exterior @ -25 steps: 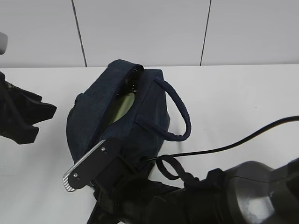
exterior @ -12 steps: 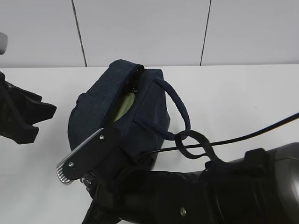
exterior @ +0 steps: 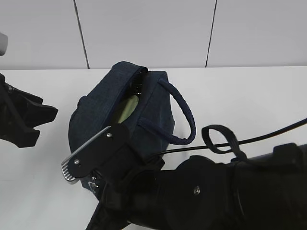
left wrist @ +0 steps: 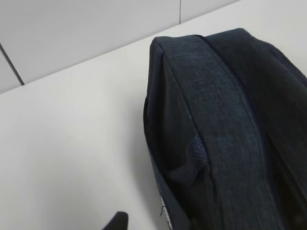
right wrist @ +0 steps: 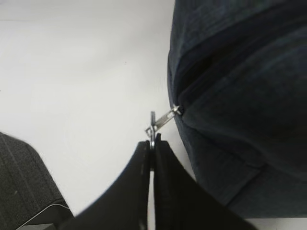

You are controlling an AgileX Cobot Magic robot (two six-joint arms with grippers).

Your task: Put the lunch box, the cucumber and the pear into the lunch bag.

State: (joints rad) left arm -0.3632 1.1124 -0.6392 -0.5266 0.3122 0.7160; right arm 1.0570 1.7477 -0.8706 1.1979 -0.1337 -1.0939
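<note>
The dark navy lunch bag (exterior: pixel 144 115) stands on the white table with its top zipper partly open. A pale green surface, the lunch box lid (exterior: pixel 125 109), shows inside the gap. The cucumber and the pear are hidden. My right gripper (right wrist: pixel 152 140) is shut on the bag's metal ring pull (right wrist: pixel 151 125) at the near end of the zipper. In the exterior view the right arm (exterior: pixel 201 196) covers that end. My left gripper (exterior: pixel 45 125) hovers open left of the bag, holding nothing. Both of its fingertips (left wrist: pixel 120 221) show in the left wrist view.
The bag's thick loop handle (exterior: pixel 184 115) arches over its right side. A black cable loop (exterior: pixel 218 139) from the right arm hangs right of the bag. A white panelled wall (exterior: pixel 153 33) runs along the table's far edge.
The right arm has shifted across the front, and its cable loop has swung to the right. The bag's near end has been tugged slightly. The left gripper has stayed still.
</note>
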